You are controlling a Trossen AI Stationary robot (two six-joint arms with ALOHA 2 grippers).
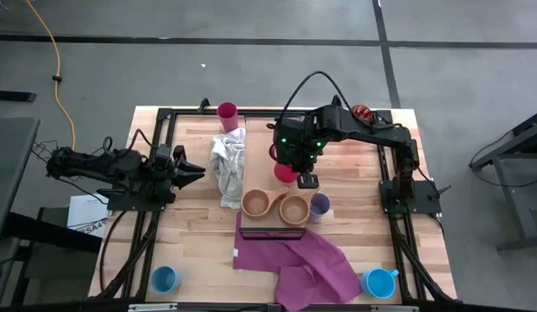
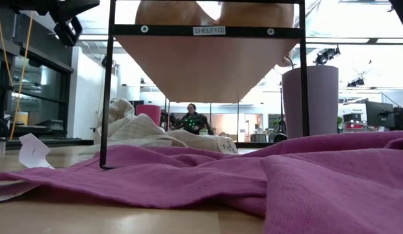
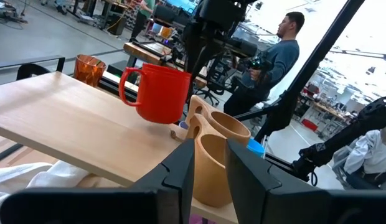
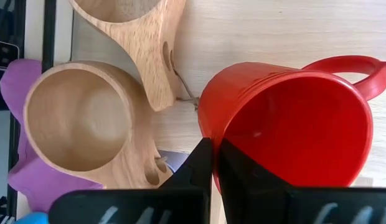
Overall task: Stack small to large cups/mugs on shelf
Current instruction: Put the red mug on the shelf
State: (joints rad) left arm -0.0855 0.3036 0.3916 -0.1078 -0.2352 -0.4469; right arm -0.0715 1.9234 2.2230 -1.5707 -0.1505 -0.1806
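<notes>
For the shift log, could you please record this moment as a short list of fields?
right gripper: shut on the red mug rim, holding it tilted above the shelf
left gripper: open, waiting at the table's left side
on shelf: two wooden cups side by side
other cups: lavender tumbler, magenta tumbler, two blue mugs
cloths: purple cloth, white rag

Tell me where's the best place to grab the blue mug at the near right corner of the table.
Grip the blue mug by its rim, coming straight down from above. It stands upright with its mouth open and its handle sticking out toward the right edge, so pinch the wall on the side away from the handle.
</notes>
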